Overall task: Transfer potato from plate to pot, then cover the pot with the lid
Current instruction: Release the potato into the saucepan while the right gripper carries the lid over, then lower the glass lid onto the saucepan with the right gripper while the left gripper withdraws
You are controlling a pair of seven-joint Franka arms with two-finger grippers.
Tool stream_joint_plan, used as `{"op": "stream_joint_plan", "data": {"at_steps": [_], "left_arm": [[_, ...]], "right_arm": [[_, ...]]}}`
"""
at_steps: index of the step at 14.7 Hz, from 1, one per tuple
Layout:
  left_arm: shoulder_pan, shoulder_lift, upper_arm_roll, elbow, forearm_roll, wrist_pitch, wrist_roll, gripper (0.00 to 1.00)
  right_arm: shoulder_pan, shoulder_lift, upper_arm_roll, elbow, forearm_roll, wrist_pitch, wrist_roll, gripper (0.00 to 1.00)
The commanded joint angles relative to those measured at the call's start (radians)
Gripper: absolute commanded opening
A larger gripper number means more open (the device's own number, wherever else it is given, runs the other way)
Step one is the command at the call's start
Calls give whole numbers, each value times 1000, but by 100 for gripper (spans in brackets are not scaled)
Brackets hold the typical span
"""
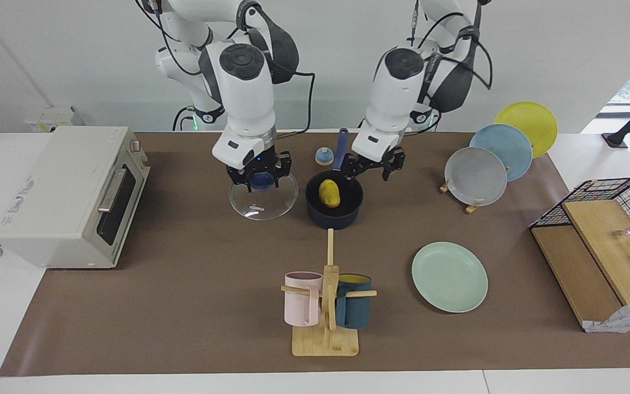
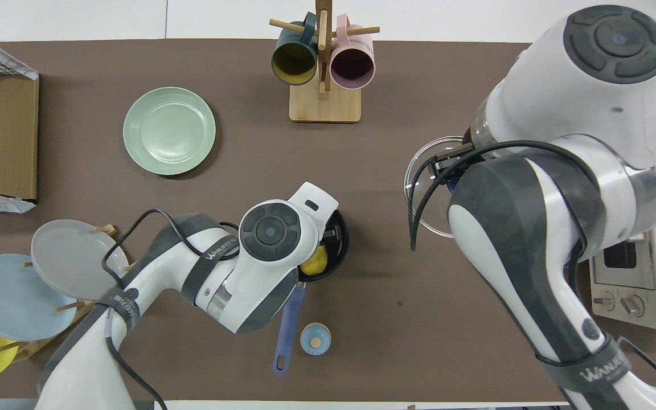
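The yellow potato (image 1: 330, 193) (image 2: 315, 262) lies inside the dark pot (image 1: 334, 214) (image 2: 341, 238), whose blue handle (image 2: 286, 328) points toward the robots. My left gripper (image 1: 371, 169) hangs open and holds nothing, above the pot's rim toward the left arm's end. Its hand hides most of the pot in the overhead view. My right gripper (image 1: 259, 180) is shut on the blue knob of the glass lid (image 1: 263, 202) (image 2: 422, 171), which hangs tilted beside the pot toward the right arm's end. The mint-green plate (image 1: 449, 277) (image 2: 169, 130) lies bare, farther from the robots.
A toaster oven (image 1: 69, 191) stands at the right arm's end. A mug rack (image 1: 326, 306) stands farther out than the pot. Upright plates in a rack (image 1: 476, 176) and a wire basket (image 1: 610, 219) are at the left arm's end. A small blue-topped dome (image 1: 324, 156) sits by the pot's handle.
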Motion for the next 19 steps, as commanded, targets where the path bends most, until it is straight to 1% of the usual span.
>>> {"op": "stream_joint_plan", "data": {"at_steps": [1, 2, 3, 4, 6, 7, 9, 10, 11, 13, 14, 16, 17, 19], "left_arm": [[157, -33, -3, 78, -16, -127, 223, 100], [208, -36, -3, 95, -12, -152, 297, 100], [254, -36, -4, 109, -7, -167, 347, 100], [295, -36, -4, 118, -6, -182, 395, 100], [352, -39, -1, 118, -3, -202, 450, 100], [378, -51, -3, 118, -3, -209, 480, 100], [403, -56, 0, 120, 3, -221, 489, 100], [406, -58, -1, 126, 26, -231, 491, 100], [404, -56, -1, 158, 51, -254, 491, 100], [404, -38, -4, 239, 59, -329, 489, 100], [398, -36, -3, 252, 60, -362, 489, 100], [392, -48, -4, 249, 89, -362, 491, 100], [389, -56, -4, 226, 95, -360, 491, 100], [389, -103, -6, 149, 94, -350, 486, 100]], "right_arm": [[30, -8, 1, -44, 42, 86, 81, 0], [39, -1, 11, -52, 50, 102, 86, 0], [69, 16, 15, -49, 50, 119, 115, 0], [111, 56, 18, -29, 37, 135, 171, 0], [207, 177, 15, 81, 15, 130, 292, 0], [234, 205, 16, 103, -20, 137, 317, 0], [238, 207, 18, 96, -46, 149, 319, 0], [234, 207, 18, 96, -46, 143, 319, 0], [234, 207, 18, 94, -45, 149, 319, 0], [235, 207, 18, 77, -43, 148, 320, 0], [238, 207, 18, 74, -43, 143, 320, 0], [238, 200, 18, 56, -39, 134, 322, 0], [238, 200, 18, 54, -31, 123, 323, 0], [240, 199, 18, 68, -28, 82, 328, 0]]}}
